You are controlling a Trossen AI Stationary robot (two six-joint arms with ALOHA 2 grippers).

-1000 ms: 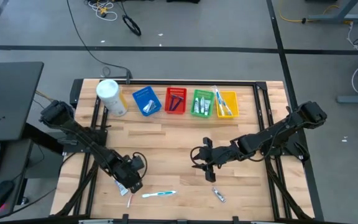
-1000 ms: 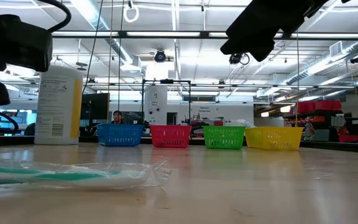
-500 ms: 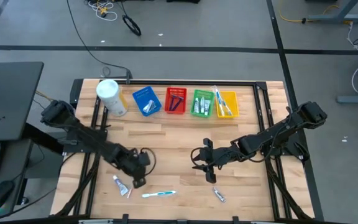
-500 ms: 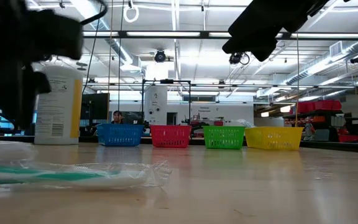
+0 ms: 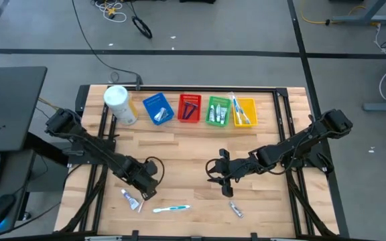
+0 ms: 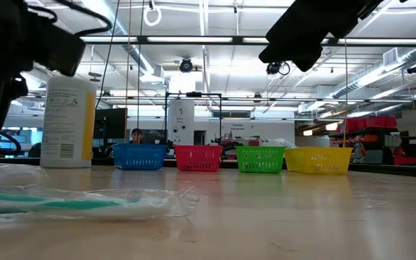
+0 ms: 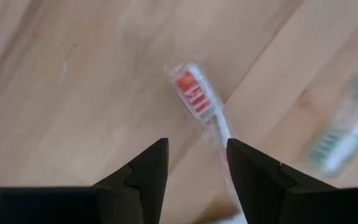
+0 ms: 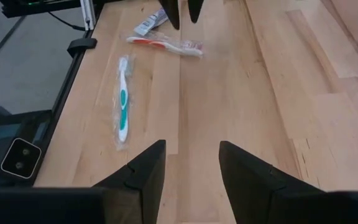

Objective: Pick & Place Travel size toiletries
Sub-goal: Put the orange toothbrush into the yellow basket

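Across the wooden surface (image 5: 186, 150), seen from above, two dark arms reach inward from opposite sides. Along the far edge stand a large white canister (image 5: 120, 104) and, to its right, a row of four baskets: blue (image 5: 157, 108), red (image 5: 189, 108), green (image 5: 218, 111) and yellow (image 5: 244, 112), each holding small toiletries. The left gripper (image 5: 146, 187) hangs low over the near-left part of the surface; its fingers (image 7: 148, 165) stand apart with nothing between them, and its wrist view shows the red-bristled head of a wrapped pink toothbrush (image 7: 197, 99) lying on the wood just ahead of the fingertips. The right gripper (image 5: 217, 172) hovers near the middle of the surface, its fingers (image 8: 145, 168) likewise spread and empty. Near the front edge lie the loose items: a wrapped white-and-teal toothbrush (image 5: 171, 209) just right of the left gripper, a small toothpaste tube (image 5: 129, 197) touching the pink toothbrush beside that gripper, and a second small tube (image 5: 236, 209) near the front, below the right gripper. From surface height the teal toothbrush (image 6: 78, 204) appears close in its clear wrapper, with the baskets in line behind.
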